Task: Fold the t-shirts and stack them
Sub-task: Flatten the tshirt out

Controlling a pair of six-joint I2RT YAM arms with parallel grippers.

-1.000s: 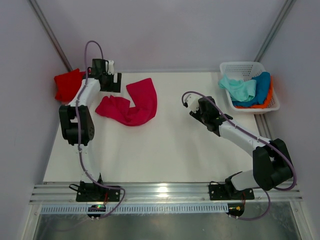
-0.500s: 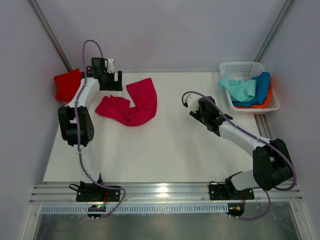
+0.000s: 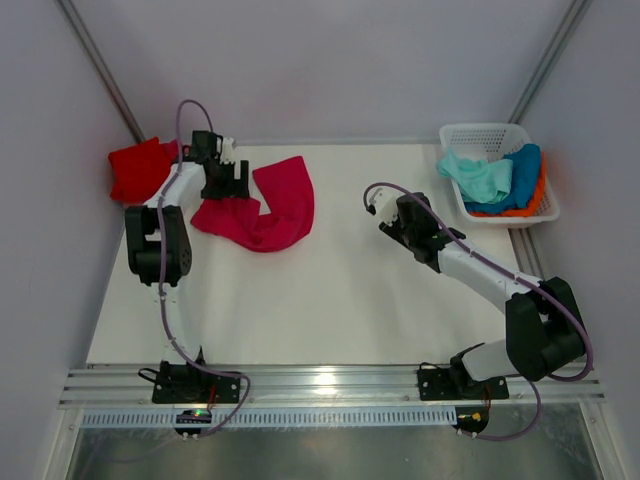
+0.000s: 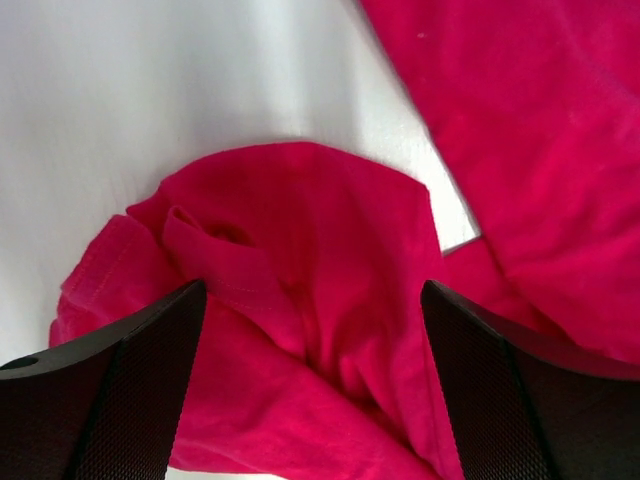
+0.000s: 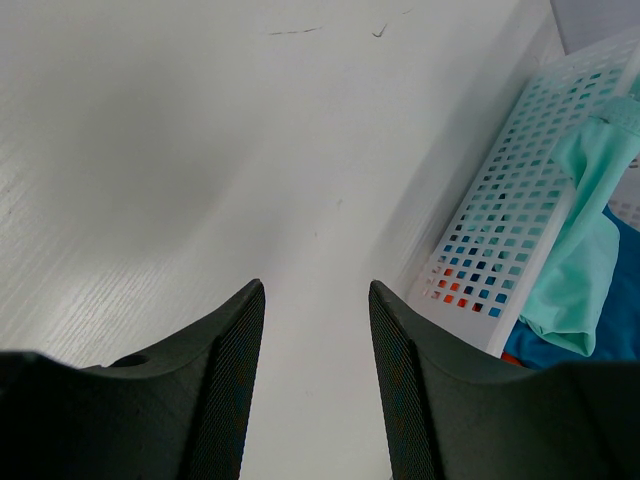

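Since the earlier frame my left end effector (image 3: 226, 189) swung over the crumpled crimson-pink cloth t-shirt (image 3: 285, 200), jaws spread, empty: still reaching, I judge; next, pinch the bunched cloth beneath.

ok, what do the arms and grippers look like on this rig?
The left arm and right arm have white tubular links with bulky black joint housings. A mauve cable loops along each up to the wrist. The left gripper and right gripper are black, each with two broad tapering fingers with a fine mesh-like texture on the inner faces. No markings visible.
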